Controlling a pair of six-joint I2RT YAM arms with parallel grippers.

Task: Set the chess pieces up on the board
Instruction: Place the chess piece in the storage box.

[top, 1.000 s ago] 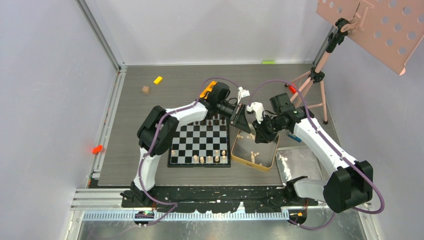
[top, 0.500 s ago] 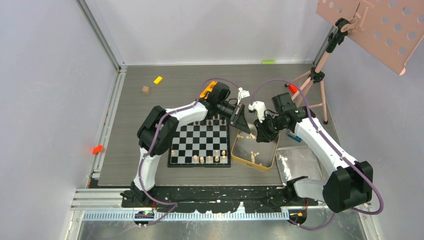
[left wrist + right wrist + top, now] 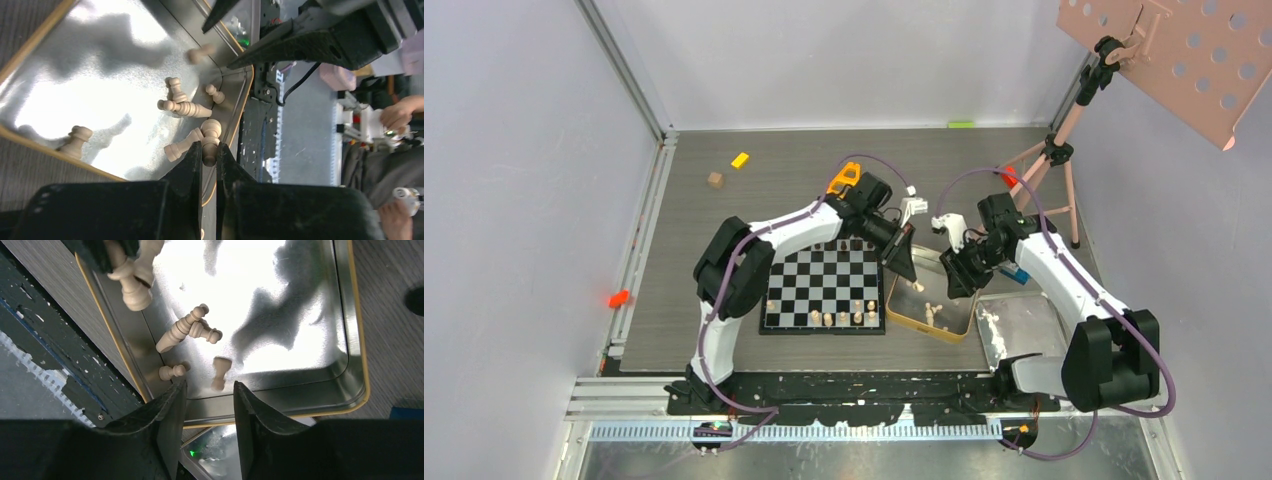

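Left gripper [image 3: 209, 150] — clamped on pale piece [image 3: 211, 129] over tin [image 3: 50, 148] rim; shallow pinch, may slip. Right gripper [image 3: 210, 386] — parted, empty.

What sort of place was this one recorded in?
Most likely a robotics lab test cell: left arm and right arm bolted side by side at the edge of a grey table, plain walls on aluminium framing closing it in, and a tripod holding a perforated panel alongside.

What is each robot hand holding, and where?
The left gripper pinches a pale chess piece near its top; the right gripper holds nothing.
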